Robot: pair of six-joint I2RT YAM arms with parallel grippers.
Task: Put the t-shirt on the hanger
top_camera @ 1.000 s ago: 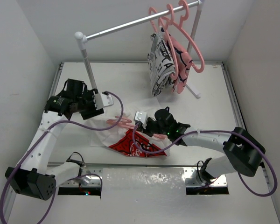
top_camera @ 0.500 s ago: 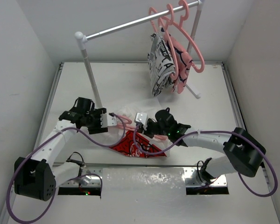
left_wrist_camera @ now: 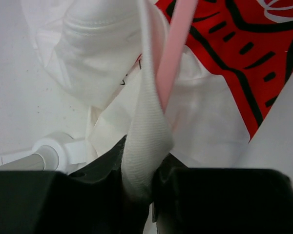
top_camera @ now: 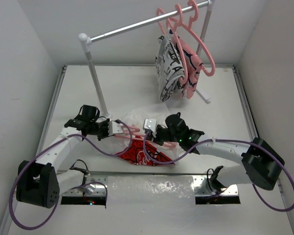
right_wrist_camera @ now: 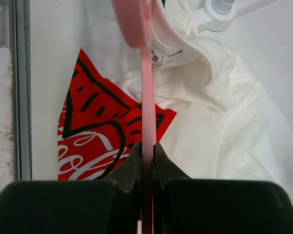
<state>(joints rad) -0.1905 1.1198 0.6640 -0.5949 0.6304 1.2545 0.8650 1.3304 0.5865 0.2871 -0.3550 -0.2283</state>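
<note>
T-shirt (top_camera: 148,155): crumpled on the bench (top_camera: 137,88) between both arms. Hanger (right_wrist_camera: 146,107): lies left-to-right across the neck opening, its bar clamped in the right gripper (right_wrist_camera: 146,150). Left gripper (left_wrist_camera: 142,168): nearer the collar, pinching the shirt's ribbed neckband beside the hanger bar.

On the t-shirt (right_wrist_camera: 215,112) I can read only part of the white Coca-Cola script (right_wrist_camera: 85,148) on its red panel (right_wrist_camera: 102,122); its neck label (right_wrist_camera: 167,57) and the black-and-white garment (top_camera: 167,68) carry print too small for me.
</note>
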